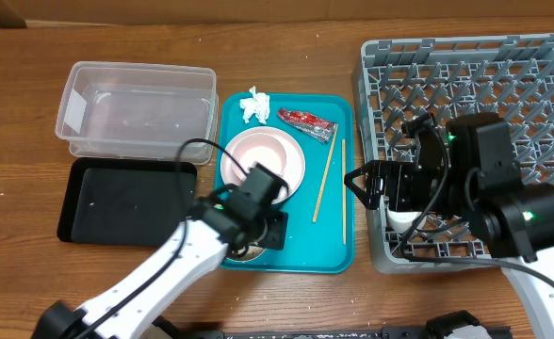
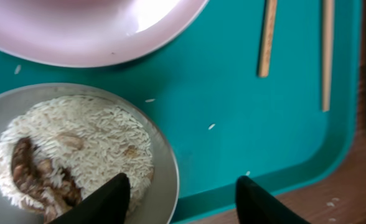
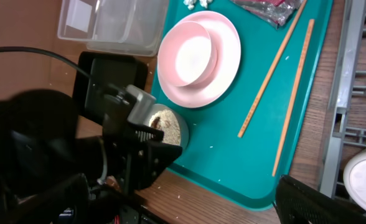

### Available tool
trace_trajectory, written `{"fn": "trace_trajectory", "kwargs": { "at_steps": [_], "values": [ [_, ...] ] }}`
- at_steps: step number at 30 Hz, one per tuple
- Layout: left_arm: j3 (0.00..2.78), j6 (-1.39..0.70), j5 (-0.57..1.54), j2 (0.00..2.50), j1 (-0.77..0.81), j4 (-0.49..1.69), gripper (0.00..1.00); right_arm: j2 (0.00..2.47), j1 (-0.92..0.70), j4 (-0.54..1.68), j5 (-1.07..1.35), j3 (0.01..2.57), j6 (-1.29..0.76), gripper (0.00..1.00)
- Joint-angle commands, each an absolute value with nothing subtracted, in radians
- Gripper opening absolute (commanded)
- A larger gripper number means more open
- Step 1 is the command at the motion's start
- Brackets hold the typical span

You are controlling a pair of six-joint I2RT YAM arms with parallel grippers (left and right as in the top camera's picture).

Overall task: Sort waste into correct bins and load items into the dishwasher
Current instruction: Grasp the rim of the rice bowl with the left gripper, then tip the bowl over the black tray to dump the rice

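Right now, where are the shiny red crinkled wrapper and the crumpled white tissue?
shiny red crinkled wrapper (image 1: 307, 121): overhead view, its middle.
crumpled white tissue (image 1: 253, 106): overhead view, its middle.

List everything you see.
clear plastic tub: 1, clear, far left
shallow black tray: 1, black, beside tub
flat teal tray: 1, teal, centre
crumpled tissue: 1, white, teal tray
crinkled wrapper: 1, red, beside tissue
round pink plate under pink bowl: 1 each, teal tray
rice-filled round bowl: 1, greyish, teal tray
thin wooden chopsticks: 2, pale, teal tray
grey plastic dish rack: 1, grey, right
small cup: 1, white, in rack
left gripper: open, at rice bowl
right gripper: open, beside rack
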State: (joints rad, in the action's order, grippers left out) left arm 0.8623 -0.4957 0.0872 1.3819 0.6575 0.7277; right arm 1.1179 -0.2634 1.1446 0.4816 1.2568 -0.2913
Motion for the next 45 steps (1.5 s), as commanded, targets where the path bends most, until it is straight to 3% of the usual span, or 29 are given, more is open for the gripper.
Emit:
{"fn": "trace_trajectory", "kwargs": {
  "at_steps": [1,4,7,10,20,26,35,39,45],
  "values": [
    [0.861,-0.513,-0.037,1.473,0.709,0.696,0.49,1.147,-0.269,1.143,0.472,1.271,-0.288,0.97],
    [0.861,-0.516,-0.036,1.536,0.719,0.676,0.33,1.169,-0.269,1.143,0.472,1.271,-0.288,0.97],
    [0.861,-0.521,-0.033,1.588,0.719,0.676,0.25,1.183,-0.269,1.153,0.472,1.271,-0.288,0.96],
    [0.862,-0.522,-0.033,1.607,0.720,0.675,0.04,1.184,-0.269,1.161,0.472,1.271,-0.288,0.96],
    [1.008,-0.584,0.036,1.502,0.703,0.870,0.04,1.184,-0.269,1.173,0.472,1.271,-0.288,0.96],
    [1.020,-0.544,0.115,1.315,0.484,0.993,0.04,1.184,-0.269,1.196,0.471,1.271,-0.287,0.96],
    [0.996,-0.038,0.847,1.253,-0.232,1.024,0.04,1.184,-0.269,1.195,0.471,1.271,-0.287,0.96],
    [0.959,0.171,1.029,1.337,-0.409,1.019,0.04,1.184,-0.269,1.195,0.471,1.271,-0.287,0.96],
    [0.904,0.516,1.378,1.591,-0.516,0.995,0.04,1.184,-0.269,1.195,0.472,1.271,-0.287,0.96]
  ]
}}
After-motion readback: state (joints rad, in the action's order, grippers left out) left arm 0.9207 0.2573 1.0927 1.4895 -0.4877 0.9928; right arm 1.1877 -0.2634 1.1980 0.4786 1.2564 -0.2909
